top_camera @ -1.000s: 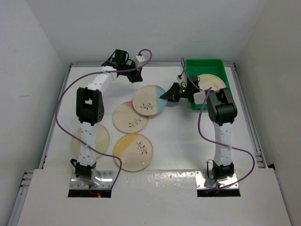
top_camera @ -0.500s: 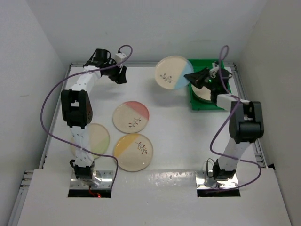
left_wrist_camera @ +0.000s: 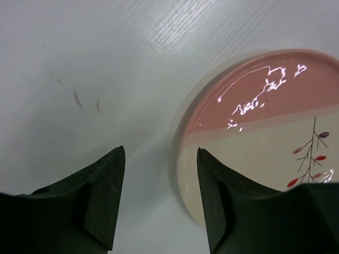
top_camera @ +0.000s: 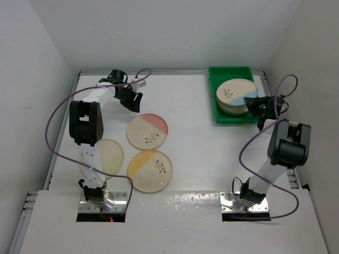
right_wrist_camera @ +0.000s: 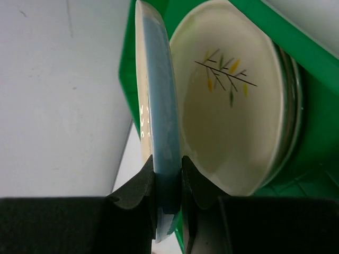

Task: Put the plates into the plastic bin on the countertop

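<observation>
A cream plate with a blue segment [top_camera: 234, 93] tops the stack of plates inside the green plastic bin [top_camera: 229, 69]. My right gripper [top_camera: 251, 102] is shut on its right rim. In the right wrist view the blue rim [right_wrist_camera: 160, 106] is pinched between the jaws of the right gripper [right_wrist_camera: 168, 177], above a plate with a yellow-green sprig [right_wrist_camera: 233, 121]. My left gripper [top_camera: 133, 101] is open just above the pink-segment plate [top_camera: 147, 131]. Its jaws straddle the rim of that pink plate [left_wrist_camera: 265, 121]: one finger over the plate, the other over the countertop [left_wrist_camera: 106, 79].
Two more plates lie on the white countertop [top_camera: 201, 153]: a yellow-orange one [top_camera: 150, 170] near the front and a green-tinted one [top_camera: 110, 154] partly under the left arm. White walls enclose the back and both sides.
The right arm lifted the blue plate off the countertop and carried it right onto the stack in the bin. The left gripper opened and dropped toward the pink plate.
</observation>
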Controlling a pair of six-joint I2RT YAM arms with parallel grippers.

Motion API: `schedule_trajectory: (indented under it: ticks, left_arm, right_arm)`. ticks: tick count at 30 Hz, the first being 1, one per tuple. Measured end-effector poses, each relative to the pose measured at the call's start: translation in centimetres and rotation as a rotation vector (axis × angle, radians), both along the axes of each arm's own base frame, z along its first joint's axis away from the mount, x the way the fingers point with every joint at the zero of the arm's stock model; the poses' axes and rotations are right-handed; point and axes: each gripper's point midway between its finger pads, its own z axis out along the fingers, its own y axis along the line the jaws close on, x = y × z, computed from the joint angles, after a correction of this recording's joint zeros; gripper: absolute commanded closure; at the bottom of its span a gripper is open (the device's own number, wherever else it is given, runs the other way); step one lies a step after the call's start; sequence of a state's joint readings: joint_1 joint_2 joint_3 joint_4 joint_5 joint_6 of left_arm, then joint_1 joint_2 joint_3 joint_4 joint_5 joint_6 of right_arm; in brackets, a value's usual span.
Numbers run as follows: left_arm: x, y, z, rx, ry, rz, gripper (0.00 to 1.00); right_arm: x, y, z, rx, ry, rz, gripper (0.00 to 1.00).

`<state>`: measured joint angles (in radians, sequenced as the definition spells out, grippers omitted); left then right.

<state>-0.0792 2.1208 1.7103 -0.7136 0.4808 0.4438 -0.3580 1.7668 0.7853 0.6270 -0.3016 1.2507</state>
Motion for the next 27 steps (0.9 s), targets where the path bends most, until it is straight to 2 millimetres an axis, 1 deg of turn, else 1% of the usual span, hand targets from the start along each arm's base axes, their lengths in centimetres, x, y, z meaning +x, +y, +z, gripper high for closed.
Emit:
schedule_trajectory:
  ticks: [1, 4, 6, 7, 8, 10, 11, 13, 14, 15, 17, 19, 21, 23, 24, 27]
  left_arm:
    - [-0.1, 0.1, -0.2, 0.004, 0.004, 0.001, 0.38]
    - [-1.0, 0.5, -1.5, 0.024, 0.035, 0.005, 0.35]
    - [-1.8, 0.8, -2.4, 0.042, 0.062, 0.009, 0.34]
    - [-2.1, 0.9, -2.7, 0.047, 0.072, 0.01, 0.34]
    - [-2.3, 0.9, -2.9, 0.05, 0.079, 0.01, 0.31]
    - [-2.7, 1.1, -3.4, 0.056, 0.09, 0.008, 0.31]
    - [-2.9, 1.1, -3.6, 0.058, 0.098, 0.009, 0.31]
    - [-3.2, 1.2, -4.1, 0.066, 0.109, 0.005, 0.31]
    - [-3.2, 1.3, -4.1, 0.067, 0.108, 0.007, 0.31]
    - [-3.1, 1.3, -4.1, 0.07, 0.106, 0.009, 0.31]
    - [-3.1, 1.4, -4.1, 0.072, 0.106, 0.01, 0.31]
    - [-3.1, 1.4, -4.1, 0.074, 0.105, 0.011, 0.31]
    - [-3.1, 1.5, -4.2, 0.078, 0.104, 0.012, 0.31]
    - [-3.0, 1.5, -4.2, 0.083, 0.102, 0.012, 0.31]
    - [-3.0, 1.6, -4.2, 0.086, 0.1, 0.013, 0.31]
    - [-2.9, 1.8, -4.2, 0.097, 0.096, 0.016, 0.31]
  right_arm:
    - [-0.1, 0.0, -0.3, -0.005, 0.011, -0.006, 1.0]
    - [-0.4, -0.1, -1.1, -0.019, 0.038, -0.016, 1.0]
    - [-0.6, -0.1, -1.6, -0.025, 0.058, -0.015, 0.94]
    - [-0.7, -0.1, -2.0, -0.029, 0.07, -0.014, 0.9]
    - [-0.8, -0.1, -2.3, -0.033, 0.079, -0.013, 0.82]
    - [-1.0, -0.1, -3.0, -0.031, 0.103, -0.015, 0.75]
    - [-1.0, -0.1, -3.1, -0.034, 0.111, -0.013, 0.63]
    - [-1.2, -0.2, -3.6, -0.055, 0.142, -0.009, 0.54]
    - [-1.3, -0.2, -3.9, -0.07, 0.165, -0.002, 0.43]
    - [-1.3, -0.3, -4.1, -0.083, 0.187, 0.007, 0.4]
    - [-0.9, -0.6, -4.4, -0.121, 0.232, 0.026, 0.36]
    - [-0.1, -1.0, -4.5, -0.167, 0.292, 0.046, 0.33]
    - [0.7, -1.7, -4.6, -0.239, 0.351, 0.064, 0.33]
    - [0.9, -2.0, -4.8, -0.31, 0.418, 0.087, 0.32]
    - [0.9, -2.0, -4.9, -0.349, 0.445, 0.101, 0.31]
    - [0.8, -1.8, -5.1, -0.46, 0.534, 0.137, 0.31]
